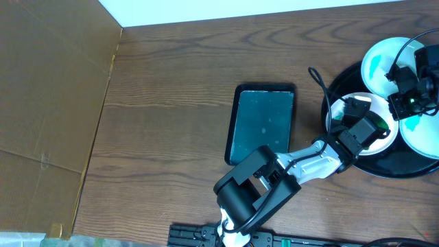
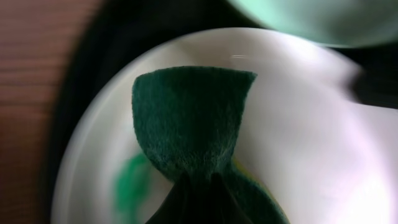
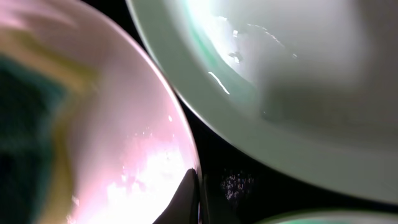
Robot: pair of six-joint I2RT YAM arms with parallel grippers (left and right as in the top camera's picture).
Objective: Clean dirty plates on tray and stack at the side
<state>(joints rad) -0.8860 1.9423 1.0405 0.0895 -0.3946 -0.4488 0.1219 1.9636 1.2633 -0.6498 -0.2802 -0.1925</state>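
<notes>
Warm brown worktop (image 1: 171, 103), wavy wood grain right across it, and plain tan cardboard (image 1: 48, 82) on the left. The round tray (image 1: 384, 168) was solid black. On it, 3 plates (image 1: 381, 63) ran white to pale aqua, with teal smears on all of them. The sponge (image 2: 186, 118) was deep green with a yellow edge, a green smudge beside it. The rectangular tray (image 1: 263, 123) gleamed dark teal, black-rimmed.

Wood-grain table (image 1: 171, 89), cardboard sheet (image 1: 48, 89)

on the round black tray (image 1: 374, 166), a white plate (image 2: 311, 155) lies flat under the left pincer (image 2: 199, 186) (teal smear on it); a second plate (image 1: 377, 60) and a third plate (image 1: 422, 138), both teal-stained, lie just beside.
</notes>
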